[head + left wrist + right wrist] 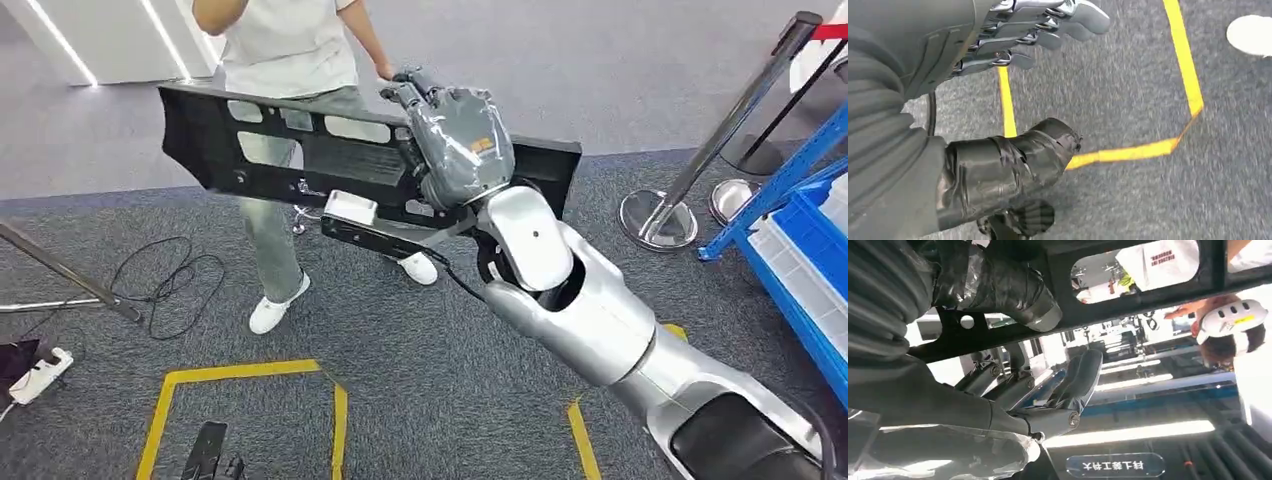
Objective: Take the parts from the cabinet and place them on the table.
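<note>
A long black panel part point(262, 150) with several cut-outs is held up in the air, lying roughly level across the head view. My right hand point(462, 140), wrapped in grey tape, grips it near its right end. In the right wrist view the thumb point(1008, 290) lies over the panel point(1133, 295) and the dark fingers point(1073, 385) curl on its other side. My left hand point(948, 55) hangs above the carpet with its fingers point(1043, 30) spread and nothing in it.
A person point(290, 50) stands just behind the panel, one hand near its top edge. A blue rack with bins point(800, 250) is at the right, and a stanchion base point(657, 220) beside it. Yellow floor tape point(240, 372), cables point(170, 280) and a power strip point(40, 372) lie on the carpet.
</note>
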`<act>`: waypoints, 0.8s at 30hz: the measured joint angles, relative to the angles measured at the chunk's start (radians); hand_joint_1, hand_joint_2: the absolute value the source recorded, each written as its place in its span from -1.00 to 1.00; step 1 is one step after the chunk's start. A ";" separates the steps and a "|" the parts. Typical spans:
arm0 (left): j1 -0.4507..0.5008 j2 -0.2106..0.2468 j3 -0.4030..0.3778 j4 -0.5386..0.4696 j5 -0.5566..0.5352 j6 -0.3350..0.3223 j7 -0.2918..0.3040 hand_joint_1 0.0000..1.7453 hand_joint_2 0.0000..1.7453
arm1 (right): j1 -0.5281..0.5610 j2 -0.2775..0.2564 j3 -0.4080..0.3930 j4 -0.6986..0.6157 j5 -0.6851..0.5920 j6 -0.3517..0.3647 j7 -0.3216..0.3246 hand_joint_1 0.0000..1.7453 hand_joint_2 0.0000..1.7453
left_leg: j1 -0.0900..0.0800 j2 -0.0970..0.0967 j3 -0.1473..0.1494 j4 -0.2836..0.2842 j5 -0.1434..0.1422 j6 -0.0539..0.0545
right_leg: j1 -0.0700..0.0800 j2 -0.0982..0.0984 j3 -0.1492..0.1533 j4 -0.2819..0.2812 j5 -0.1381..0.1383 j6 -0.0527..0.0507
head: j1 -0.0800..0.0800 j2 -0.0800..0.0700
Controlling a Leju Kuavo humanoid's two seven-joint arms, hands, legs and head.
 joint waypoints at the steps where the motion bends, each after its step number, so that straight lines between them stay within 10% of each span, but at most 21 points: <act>1: 0.000 0.000 0.000 0.000 0.001 -0.006 0.000 -1.00 1.00 | 0.000 0.000 0.000 0.000 0.000 0.000 0.000 1.00 1.00 | 0.000 0.001 0.031 -0.057 0.034 0.003 | 0.001 -0.002 0.000 0.000 0.000 0.000 | 0.000 0.000; 3: -0.002 0.003 0.000 0.000 0.002 -0.014 0.000 -1.00 1.00 | -0.001 0.000 0.000 -0.001 0.000 0.000 0.000 1.00 1.00 | -0.001 0.005 0.129 -0.232 0.109 0.012 | 0.002 -0.004 0.003 0.000 -0.001 0.001 | 0.000 0.000; 4: -0.004 0.005 0.000 0.000 0.002 -0.017 0.000 -1.00 1.00 | -0.002 0.000 0.000 -0.001 0.000 0.000 0.000 1.00 1.00 | -0.006 0.013 0.152 -0.282 0.096 0.019 | 0.005 -0.006 0.002 0.001 -0.002 0.004 | 0.000 0.000; 10: -0.004 0.014 0.000 0.000 0.011 -0.032 -0.004 -1.00 1.00 | -0.005 0.000 0.000 -0.004 0.011 0.003 0.006 1.00 1.00 | -0.006 0.003 0.165 -0.310 0.112 0.051 | 0.005 -0.005 -0.007 0.015 -0.020 0.037 | 0.002 0.000; 13: -0.007 0.016 0.000 0.000 0.011 -0.038 -0.005 -1.00 1.00 | -0.006 0.000 0.000 -0.004 0.012 0.005 0.009 1.00 1.00 | -0.006 0.002 0.165 -0.309 0.111 0.059 | 0.003 0.001 -0.100 0.222 -0.125 0.042 | 0.004 0.000; 15: -0.005 0.017 0.000 0.000 0.010 -0.040 -0.005 -1.00 1.00 | -0.002 0.000 0.000 -0.003 0.012 0.006 0.011 1.00 1.00 | -0.005 -0.001 0.165 -0.307 0.107 0.062 | 0.000 0.001 -0.143 0.296 -0.131 0.046 | 0.005 0.000; 19: -0.003 0.017 0.000 0.000 0.008 -0.035 -0.010 -1.00 1.00 | -0.001 0.000 0.000 -0.010 0.014 0.006 0.018 1.00 1.00 | -0.002 -0.011 0.168 -0.285 0.087 0.048 | -0.011 0.005 -0.031 0.037 0.014 0.049 | 0.005 0.000; 24: 0.001 0.020 -0.002 0.000 -0.001 -0.038 -0.007 -1.00 1.00 | 0.007 -0.004 -0.004 -0.017 0.014 0.007 0.019 1.00 1.00 | -0.004 -0.015 0.160 -0.276 0.077 0.023 | -0.007 0.011 -0.011 0.013 -0.009 0.021 | 0.004 0.000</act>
